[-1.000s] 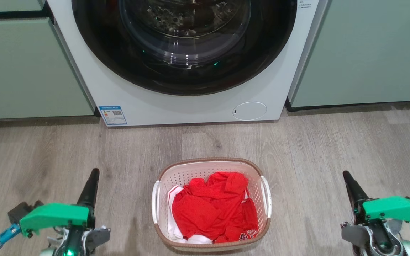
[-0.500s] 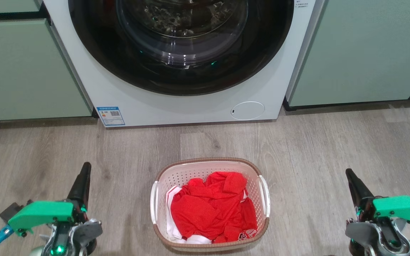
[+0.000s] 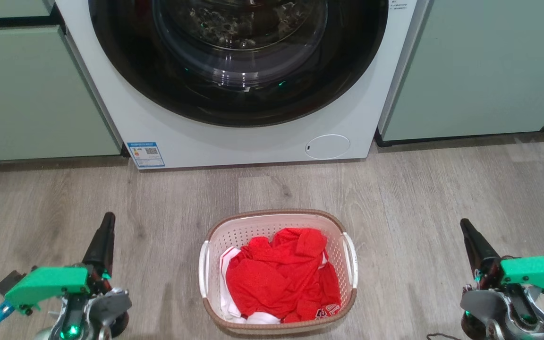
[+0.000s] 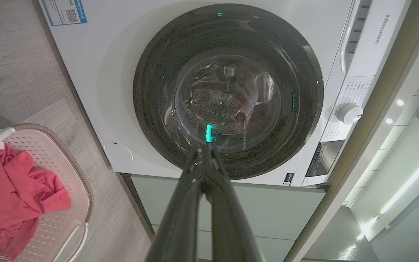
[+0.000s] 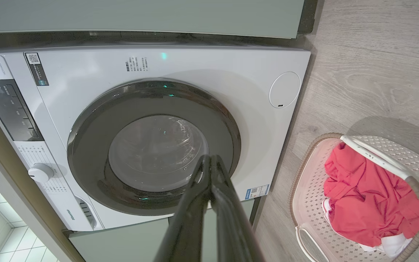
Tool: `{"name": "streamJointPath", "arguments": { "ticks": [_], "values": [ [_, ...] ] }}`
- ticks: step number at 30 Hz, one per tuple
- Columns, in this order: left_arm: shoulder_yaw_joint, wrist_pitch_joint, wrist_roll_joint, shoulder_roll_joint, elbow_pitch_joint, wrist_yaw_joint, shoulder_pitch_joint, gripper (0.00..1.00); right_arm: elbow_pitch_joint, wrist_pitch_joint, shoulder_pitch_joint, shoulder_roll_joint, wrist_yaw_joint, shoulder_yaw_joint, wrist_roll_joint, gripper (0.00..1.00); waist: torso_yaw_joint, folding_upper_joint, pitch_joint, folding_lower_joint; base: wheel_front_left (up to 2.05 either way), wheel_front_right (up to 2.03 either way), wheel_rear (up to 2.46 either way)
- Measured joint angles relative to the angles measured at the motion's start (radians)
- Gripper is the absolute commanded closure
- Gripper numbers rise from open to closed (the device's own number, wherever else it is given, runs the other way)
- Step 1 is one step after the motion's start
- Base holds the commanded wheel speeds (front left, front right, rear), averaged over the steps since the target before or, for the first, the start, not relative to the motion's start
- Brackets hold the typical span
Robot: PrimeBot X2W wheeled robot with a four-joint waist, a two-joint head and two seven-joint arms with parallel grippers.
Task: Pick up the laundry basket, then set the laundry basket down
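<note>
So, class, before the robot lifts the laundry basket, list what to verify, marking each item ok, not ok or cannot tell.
1. The laundry basket stands upright on the floor: ok.
2. Its left handle and right handle uncovered: ok.
3. The red clothes lie inside the rim: ok.
4. The left gripper open: not ok, shut, apart from the basket.
5. The right gripper open: not ok, shut, apart.
6. Load light enough to lift: cannot tell.
</note>
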State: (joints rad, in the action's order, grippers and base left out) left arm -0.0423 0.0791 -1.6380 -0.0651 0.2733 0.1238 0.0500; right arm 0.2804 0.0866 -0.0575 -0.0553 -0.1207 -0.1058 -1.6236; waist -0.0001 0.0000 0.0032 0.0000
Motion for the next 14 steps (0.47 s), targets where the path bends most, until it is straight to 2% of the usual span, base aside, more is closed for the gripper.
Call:
{"name": "streamJointPath", "arguments": {
  "ticks": [14],
  "values": [
    [-0.004,0.004,0.000,0.002,0.000,0.000,0.000,1.00,0.000,0.006,0.000,0.000,0.000,-0.004,0.000,1.00,0.000,0.0000,0.000,0.0000,0.00,0.00,0.00]
  ]
}}
